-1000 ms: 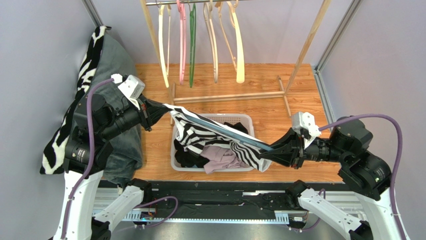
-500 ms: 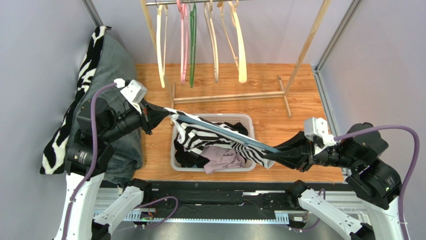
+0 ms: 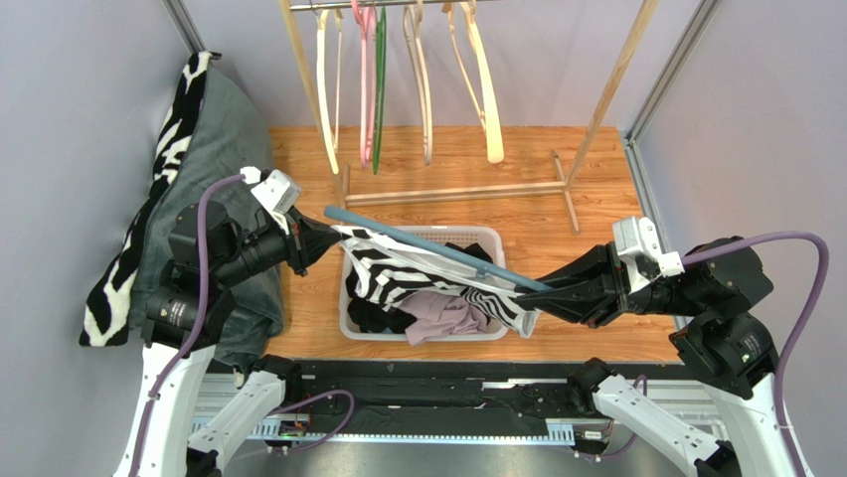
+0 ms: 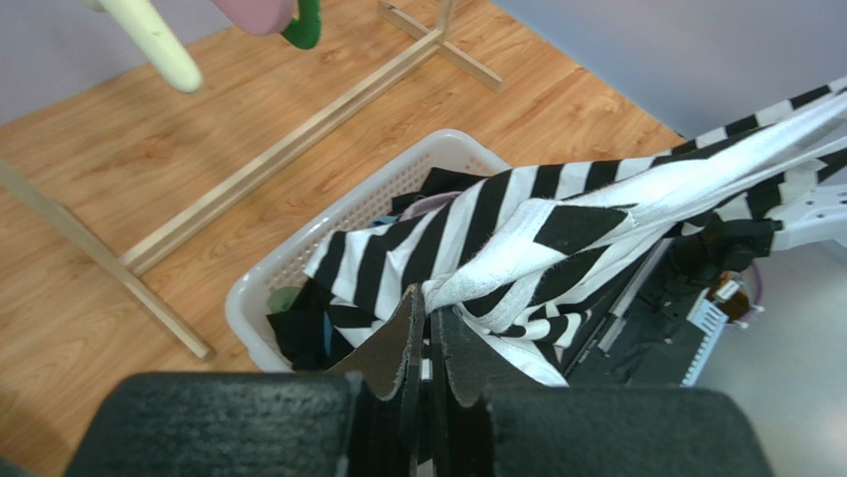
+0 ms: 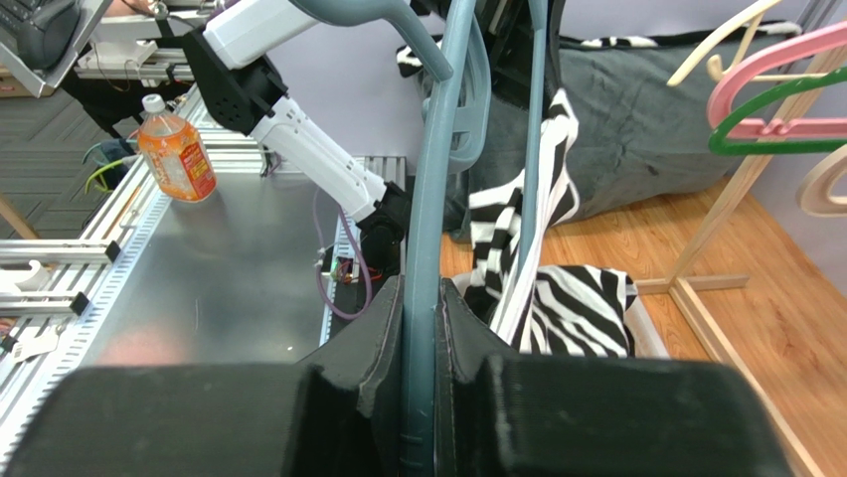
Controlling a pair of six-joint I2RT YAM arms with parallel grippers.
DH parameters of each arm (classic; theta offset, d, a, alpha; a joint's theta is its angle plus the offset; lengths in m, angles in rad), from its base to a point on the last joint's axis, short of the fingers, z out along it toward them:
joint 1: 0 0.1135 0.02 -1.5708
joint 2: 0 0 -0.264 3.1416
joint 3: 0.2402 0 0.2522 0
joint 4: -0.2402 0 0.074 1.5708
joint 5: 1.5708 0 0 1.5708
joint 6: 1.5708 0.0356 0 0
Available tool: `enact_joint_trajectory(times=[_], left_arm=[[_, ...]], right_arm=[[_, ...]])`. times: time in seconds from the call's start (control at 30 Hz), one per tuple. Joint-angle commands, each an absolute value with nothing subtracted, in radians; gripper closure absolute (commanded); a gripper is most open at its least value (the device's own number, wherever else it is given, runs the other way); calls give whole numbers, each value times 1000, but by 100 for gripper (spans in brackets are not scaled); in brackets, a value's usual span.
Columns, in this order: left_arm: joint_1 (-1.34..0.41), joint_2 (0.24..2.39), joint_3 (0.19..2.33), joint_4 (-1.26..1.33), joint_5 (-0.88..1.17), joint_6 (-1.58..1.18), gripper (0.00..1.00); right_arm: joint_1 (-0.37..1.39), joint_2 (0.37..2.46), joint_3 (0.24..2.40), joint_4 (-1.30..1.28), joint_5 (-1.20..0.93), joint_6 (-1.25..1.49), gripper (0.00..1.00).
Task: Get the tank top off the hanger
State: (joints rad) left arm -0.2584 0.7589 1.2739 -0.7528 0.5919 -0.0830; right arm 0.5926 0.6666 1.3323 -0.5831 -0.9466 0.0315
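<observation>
Over the basket at mid-frame, the left gripper pinched the tank top and the right gripper clamped the hanger, whose left end lay bare while its right end carried cloth, so roughly half done.

The tank top is seen as soft, matt cloth in black and white stripes. The hanger is made of smooth grey-blue plastic with a slight sheen. The basket is formed of white perforated plastic. The table is surfaced in satin wood grain, and the far rack is built of bare pale wood. The left gripper is faced in matt black, finely grained material.
</observation>
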Motion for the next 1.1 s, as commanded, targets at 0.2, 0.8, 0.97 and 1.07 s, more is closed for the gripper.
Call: enact_joint_trajectory(times=[0.2,0.8,0.97,1.07], left_arm=[[-247,703,1345,-859,683,20,7],[-245,844,1925,-1108,684,184,1],[-245,894,2039,-1138,811,262,1],[-245,844,2011,-1117,845,373,1]], right_arm=[[594,771,1368,-383,-928,98,100],[594,882,1488,-442,-822,48,100],[594,1034,1701,-612,-986,3,100],[594,1101,1713,-715,-1061,-23,100]])
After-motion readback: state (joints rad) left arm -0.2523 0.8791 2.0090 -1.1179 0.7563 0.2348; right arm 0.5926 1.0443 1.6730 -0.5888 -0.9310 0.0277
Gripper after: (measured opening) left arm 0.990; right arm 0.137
